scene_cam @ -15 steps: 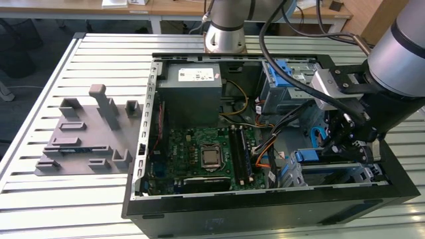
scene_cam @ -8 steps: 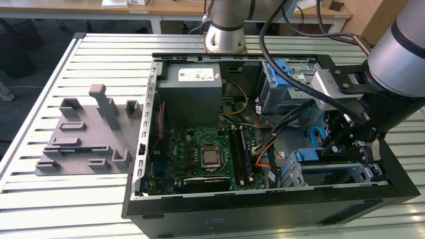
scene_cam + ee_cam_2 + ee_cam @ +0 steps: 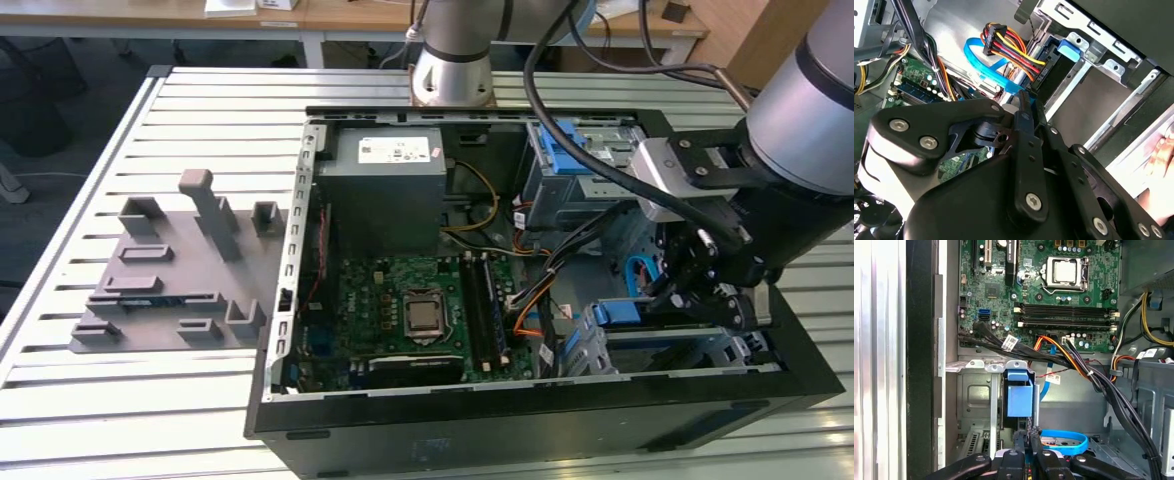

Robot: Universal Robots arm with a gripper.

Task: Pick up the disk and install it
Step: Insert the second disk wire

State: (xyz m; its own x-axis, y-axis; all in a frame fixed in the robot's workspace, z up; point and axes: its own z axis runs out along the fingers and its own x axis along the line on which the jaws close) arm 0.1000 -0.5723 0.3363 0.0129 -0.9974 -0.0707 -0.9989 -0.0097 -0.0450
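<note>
I see the gripper (image 3: 714, 295) low inside the open case (image 3: 534, 430), over the drive cage (image 3: 667, 350) at the corner on the exterior view's right. In the first wrist view its fingers (image 3: 1030, 447) are close together but not fully shut; whether they pinch anything I cannot tell, since the linkage covers the tips in the second wrist view.

The disk (image 3: 1019, 400) sits on edge in the cage, straight ahead of the fingertips. Only its blue end and a dark sliver of its side show; label and metal body are hidden by the cage walls. In the exterior view just a blue patch (image 3: 621, 312) shows beside the gripper.

A blue flat cable (image 3: 1066, 440) curls just beside the fingers, partly cut off by the gripper body. A bundle of black, orange and yellow wires (image 3: 1074, 362) crosses beyond the cage toward the motherboard (image 3: 1054, 285).

Away from the gripper, a grey power supply (image 3: 387, 165) sits at the case's far end, and a grey fixture (image 3: 174, 270) lies on the slatted table (image 3: 80, 200) outside the case.
</note>
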